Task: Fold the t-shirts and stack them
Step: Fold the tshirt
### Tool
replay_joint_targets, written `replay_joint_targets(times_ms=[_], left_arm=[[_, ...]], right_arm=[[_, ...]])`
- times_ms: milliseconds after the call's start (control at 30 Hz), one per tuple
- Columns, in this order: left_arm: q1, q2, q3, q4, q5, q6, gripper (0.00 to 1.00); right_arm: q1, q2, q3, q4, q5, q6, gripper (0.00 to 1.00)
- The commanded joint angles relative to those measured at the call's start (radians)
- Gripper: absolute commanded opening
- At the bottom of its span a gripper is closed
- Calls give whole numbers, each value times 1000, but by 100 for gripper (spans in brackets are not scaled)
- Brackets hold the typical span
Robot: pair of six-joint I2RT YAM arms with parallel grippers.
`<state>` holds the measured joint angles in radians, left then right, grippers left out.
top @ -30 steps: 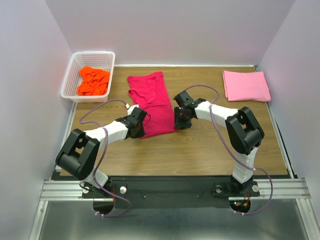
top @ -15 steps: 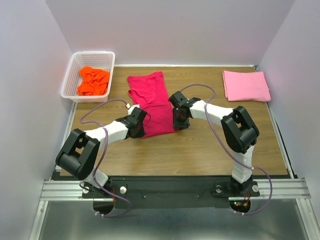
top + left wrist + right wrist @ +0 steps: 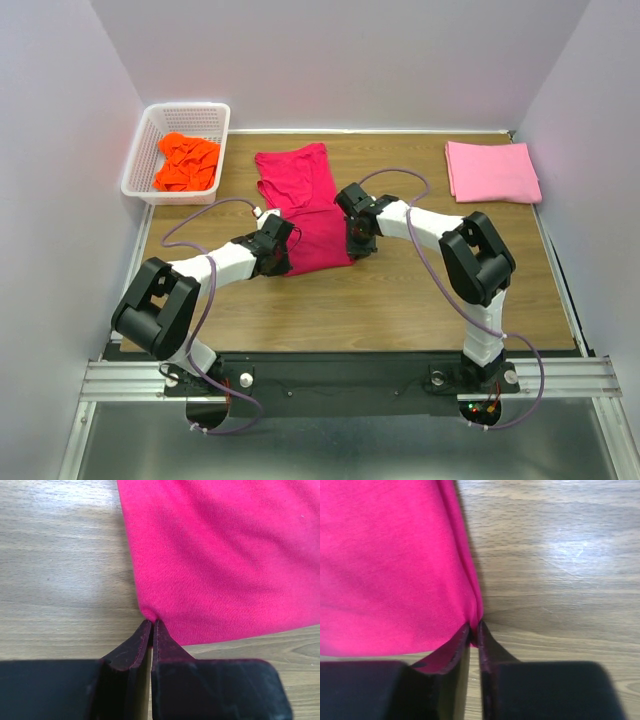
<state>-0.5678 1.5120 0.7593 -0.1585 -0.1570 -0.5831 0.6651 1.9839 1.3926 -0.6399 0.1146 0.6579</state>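
**Top view.** Upper left: white plastic lattice basket [image 3: 137, 170] holding the orange t-shirt [image 3: 187, 162], crumpled in a heap. Upper right: light pink t-shirt [image 3: 492, 171], folded to a flat rectangle, well apart from both arms. Centre: crimson t-shirt [image 3: 305, 200], folded lengthwise into a strip on the wood-grain table [image 3: 420, 290], neckline toward the top of frame, w/ a wrinkle across mid-length.

**Wrist views.** The crimson cloth is a soft, fine knit w/o print. The tabletop is pale brown laminate w/ streaky grain and a dull sheen.

**Arms.** Both arms (white links, black joints) reach inward w/ forearms low over the table, one at each lower corner of the crimson shirt. Left gripper [image 3: 151, 625] is at the lower-left corner, tips pressed together w/ the hem corner pinched betw. them. Right gripper [image 3: 474, 630] is at the lower-right corner, tips nearly together w/ cloth nipped in the narrow slit.
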Motion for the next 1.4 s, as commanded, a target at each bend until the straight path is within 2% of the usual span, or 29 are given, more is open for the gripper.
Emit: replay_joint_targets(times_ms=[0, 67, 267, 433, 567, 733, 867, 1133, 1367], left_arm=[[-3, 39, -35, -52, 27, 20, 0], [-3, 53, -12, -52, 27, 31, 0], [-17, 88, 71, -92, 63, 42, 0], [-73, 57, -4, -93, 100, -43, 0], [-196, 21, -80, -95, 120, -156, 0], [-352, -61, -156, -113, 151, -306, 0], [-405, -173, -215, -165, 152, -400, 0], [-438, -354, -198, -302, 117, -504, 0], [-432, -352, -34, -403, -12, -508, 0]], right_arm=[[19, 121, -67, -53, 17, 0, 8], [18, 121, -63, -55, 46, -14, 1], [11, 84, -90, -83, 76, -43, 1], [11, -12, -216, -86, 47, -49, 1], [11, -115, -366, -93, -9, -52, 1], [14, -227, -478, -164, -53, -60, 1], [14, -327, -527, -217, -32, -61, 1], [13, -464, -492, -340, 83, -67, 1], [10, -493, -267, -443, 186, -86, 1]])
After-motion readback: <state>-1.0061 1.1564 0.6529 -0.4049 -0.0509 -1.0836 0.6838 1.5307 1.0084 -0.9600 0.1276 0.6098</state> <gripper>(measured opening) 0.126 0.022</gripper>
